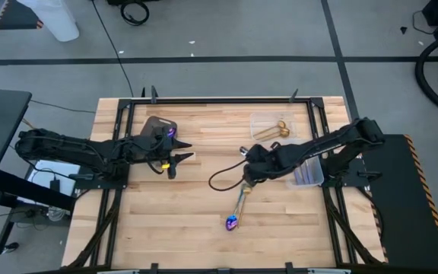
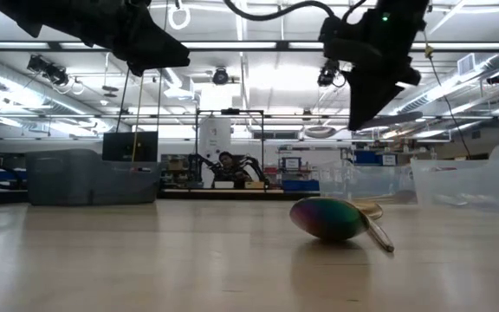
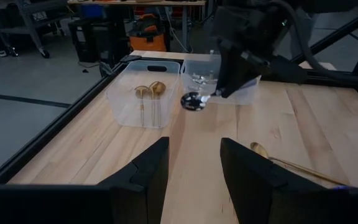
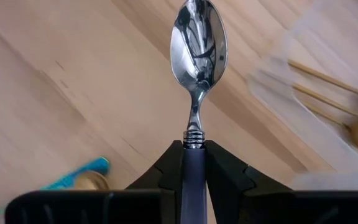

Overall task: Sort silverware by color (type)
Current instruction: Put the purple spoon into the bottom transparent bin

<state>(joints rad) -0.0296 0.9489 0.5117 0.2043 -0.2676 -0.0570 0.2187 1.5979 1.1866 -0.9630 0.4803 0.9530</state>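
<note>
My right gripper (image 1: 248,173) (image 4: 193,169) is shut on a silver-bowled spoon (image 4: 197,43) with a grey-blue handle, above the middle of the table; the left wrist view shows it as well (image 3: 193,101). An iridescent spoon (image 1: 234,217) (image 2: 326,218) and a gold spoon (image 3: 291,163) lie flat on the wood just near of that gripper. Two gold spoons (image 3: 149,92) lie in a clear container (image 1: 271,125). My left gripper (image 1: 177,156) (image 3: 194,171) waits open at the table's left, touching nothing. My right gripper pinches the spoon's handle (image 4: 193,155) between its two fingers (image 4: 166,171), just behind the ribbed collar below the bowl. The fingers cross the spoon and slant steeply down. The bowl sticks out beside the fingertips, and the spoon is lifted clear of the table.
A second clear container (image 1: 309,175) sits at the right edge under my right arm. A dark grey tray (image 1: 158,125) lies at the far left, behind my left gripper. Black rails (image 1: 219,100) frame the table. Bare wood lies between the two grippers.
</note>
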